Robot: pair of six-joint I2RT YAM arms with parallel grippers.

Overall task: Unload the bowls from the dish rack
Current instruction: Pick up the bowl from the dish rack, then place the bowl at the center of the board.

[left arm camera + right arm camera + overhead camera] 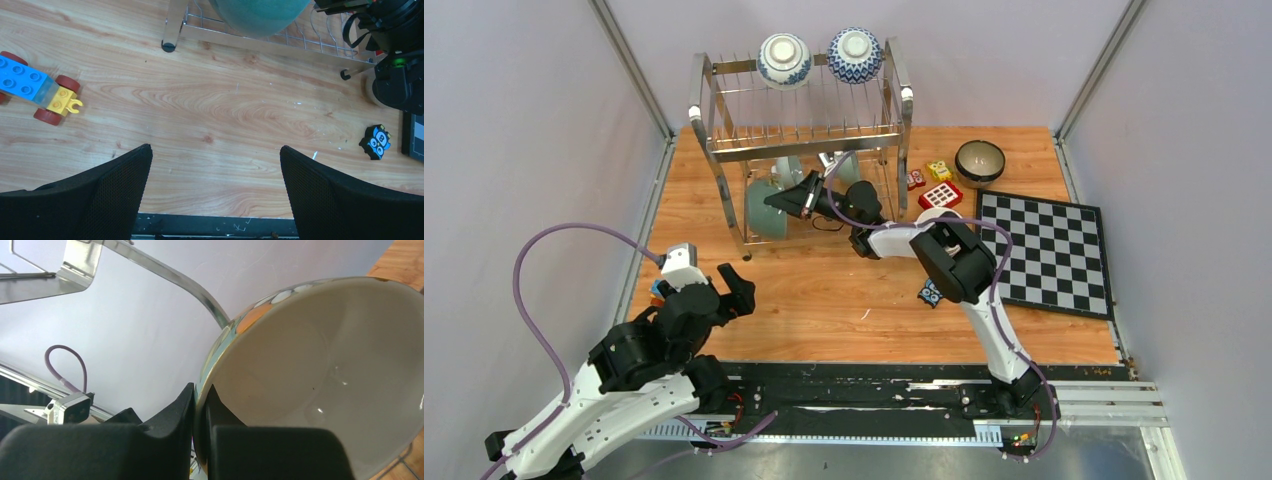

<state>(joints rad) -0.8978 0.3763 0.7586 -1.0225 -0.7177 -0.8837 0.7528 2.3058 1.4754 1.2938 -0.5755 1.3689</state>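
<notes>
Wooden table [824,290] holds the dish rack [724,150] by its far edge. Inside the bottom shelf, the right gripper [200,399] pinches the rim of a bowl [310,365], maybe the green one. Near the left edge, the left gripper [215,156] hangs with its fingers spread wide, holding nothing.

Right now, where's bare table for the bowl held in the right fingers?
Open wood between the dish rack, the left fingers and the owl block. Crowded right of the rack: toy blocks, dark bowl, chessboard.
</notes>
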